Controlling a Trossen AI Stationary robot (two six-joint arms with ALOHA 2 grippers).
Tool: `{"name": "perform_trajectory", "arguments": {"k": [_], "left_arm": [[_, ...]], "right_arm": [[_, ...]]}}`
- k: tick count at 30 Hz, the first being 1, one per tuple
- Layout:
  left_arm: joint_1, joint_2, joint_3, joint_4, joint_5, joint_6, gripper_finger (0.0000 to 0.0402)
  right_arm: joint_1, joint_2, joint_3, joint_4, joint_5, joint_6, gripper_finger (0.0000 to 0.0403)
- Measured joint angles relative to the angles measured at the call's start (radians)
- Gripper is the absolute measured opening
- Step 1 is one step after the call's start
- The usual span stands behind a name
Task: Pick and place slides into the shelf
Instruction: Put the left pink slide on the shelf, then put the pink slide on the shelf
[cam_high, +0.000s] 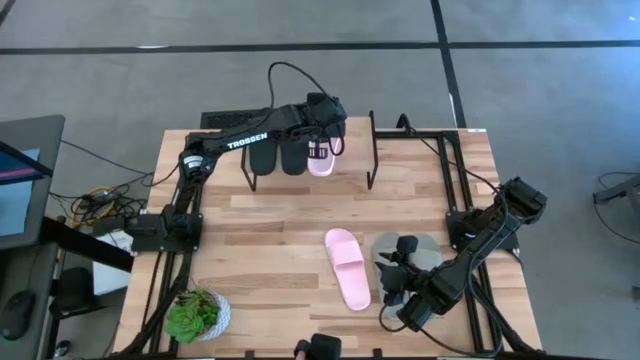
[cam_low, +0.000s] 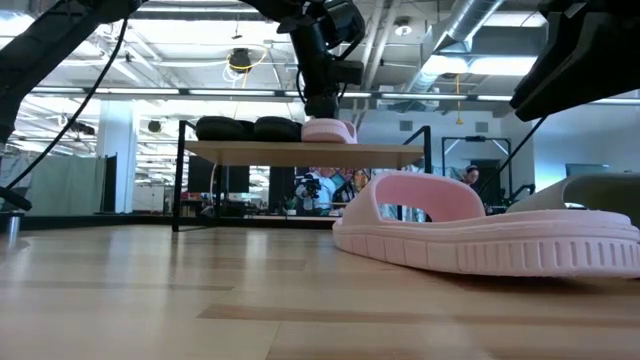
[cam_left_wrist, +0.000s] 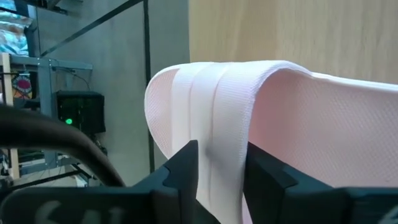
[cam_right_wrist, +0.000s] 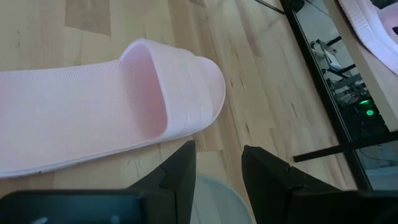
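The shelf stands at the table's far middle. On its plank lie two black slides and, to their right, a light pink slide. My left gripper is open above that pink slide, slanting down, with one finger on either side of its strap. The slide lies flat on the plank. A second pink slide lies sole down on the table, near the right. Beside it lie two grey-green slides, and my right gripper hangs open just over the edge of one.
A potted green plant stands at the table's near left corner. Black metal frame rails run along the right side of the table. Bare wood lies between the shelf and the slides on the table.
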Motion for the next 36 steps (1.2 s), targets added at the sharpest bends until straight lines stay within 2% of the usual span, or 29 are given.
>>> {"name": "perform_trajectory", "arguments": {"k": [21,36], "left_arm": [[-0.005,-0.035,0.000,-0.003,-0.025,-0.050,0.0184],[-0.044,-0.157,0.000,-0.074,-0.058,-0.084,0.0193]], "right_arm": [[0.000,0.000,0.000,0.001,0.000,0.001,0.0118],[0.000,0.000,0.000,0.009,-0.003,0.000,0.0118]]}}
